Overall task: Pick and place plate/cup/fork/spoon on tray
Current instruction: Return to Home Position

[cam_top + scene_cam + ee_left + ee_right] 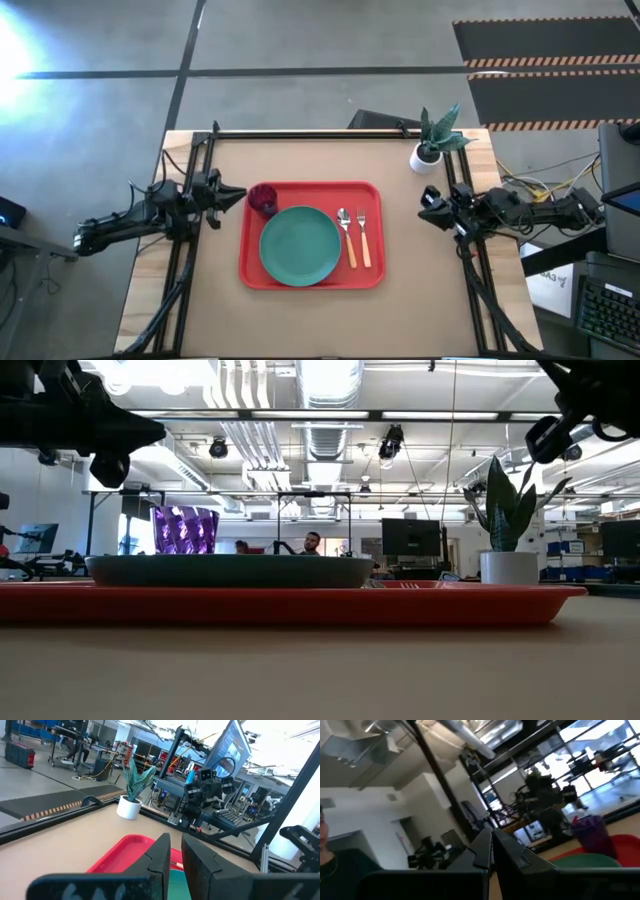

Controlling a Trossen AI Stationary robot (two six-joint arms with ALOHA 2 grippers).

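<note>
The red tray [372, 190] lies in the middle of the table. On it the teal-green plate [300, 245] lies flat at the near left. The dark purple cup [263, 199] stands upright at the far left corner. The spoon [346, 235] and the fork [364, 238] lie side by side to the right of the plate, heads toward the far edge. My left gripper [238, 197] is slightly open and empty, raised just left of the cup. My right gripper [422, 210] is shut and empty, raised to the right of the tray.
A white pot with a green plant [432, 140] stands at the table's far right corner. Dark frame rails run along the table's left, right and far edges. Bare tabletop lies between the tray and each side. People sit in the room beyond the table [312, 543].
</note>
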